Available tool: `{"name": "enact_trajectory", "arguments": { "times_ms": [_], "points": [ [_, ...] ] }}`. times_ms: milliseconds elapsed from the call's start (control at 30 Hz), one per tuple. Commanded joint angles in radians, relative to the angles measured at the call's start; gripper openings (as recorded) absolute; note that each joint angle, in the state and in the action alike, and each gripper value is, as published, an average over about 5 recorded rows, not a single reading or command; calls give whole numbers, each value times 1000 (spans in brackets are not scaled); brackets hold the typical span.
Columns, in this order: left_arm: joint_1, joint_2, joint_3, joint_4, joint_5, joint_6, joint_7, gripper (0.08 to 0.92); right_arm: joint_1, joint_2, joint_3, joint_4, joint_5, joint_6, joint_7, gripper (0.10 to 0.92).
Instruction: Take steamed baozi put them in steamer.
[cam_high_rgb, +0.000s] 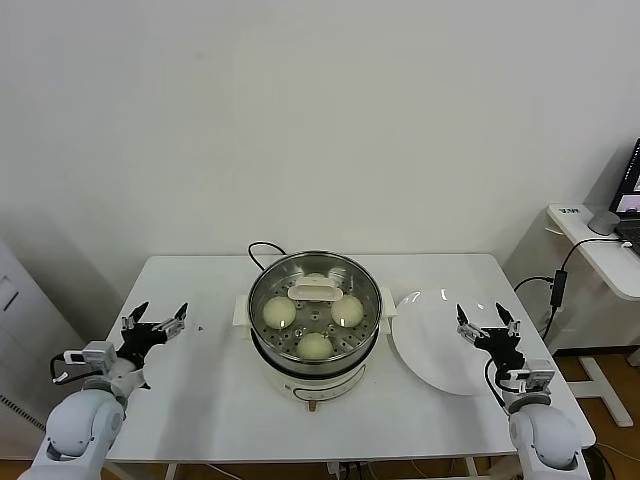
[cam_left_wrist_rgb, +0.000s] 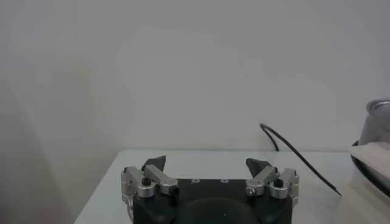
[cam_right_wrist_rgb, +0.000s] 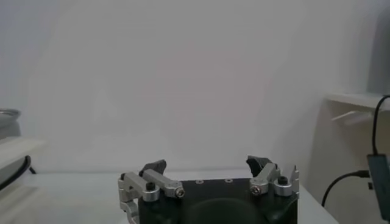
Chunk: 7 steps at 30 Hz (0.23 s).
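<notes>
The steamer (cam_high_rgb: 314, 322), a round pot of shiny stainless steel on a white base with stubby side handles, sat in the middle of the white table (cam_high_rgb: 210, 390), and everything else arranged itself around it. Inside, on the perforated metal tray, three steamed baozi (cam_high_rgb: 314, 346) were plainly visible, smooth, pale and rounded, one on each side and one toward the front edge; a fourth seemed to peek out behind the white handle (cam_high_rgb: 315, 291) of the clear glass lid, which lay over the pot's top. A thin black cable (cam_high_rgb: 262, 250) curled away from the back of the steamer. Just to the steamer's right lay a round white plate (cam_high_rgb: 440, 350), glossy and bare, touching or nearly touching the pot's side handle. The left gripper (cam_high_rgb: 154, 323) hovered over the table well to the left of the steamer, its dark fingers spread wide with nothing between them. The right gripper (cam_high_rgb: 487, 325) hung over the far side of the plate from the steamer, likewise spread wide and holding nothing.
</notes>
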Motion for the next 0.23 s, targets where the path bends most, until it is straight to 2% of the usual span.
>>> {"name": "enact_trajectory", "arguments": {
  "times_ms": [33, 233],
  "points": [
    [2, 1, 1, -3, -1, 2, 1, 823, -3, 0, 3, 6, -13, -5, -3, 823],
    [2, 0, 0, -2, -1, 3, 2, 823, -7, 1, 3, 9, -29, -6, -10, 823]
  ]
}}
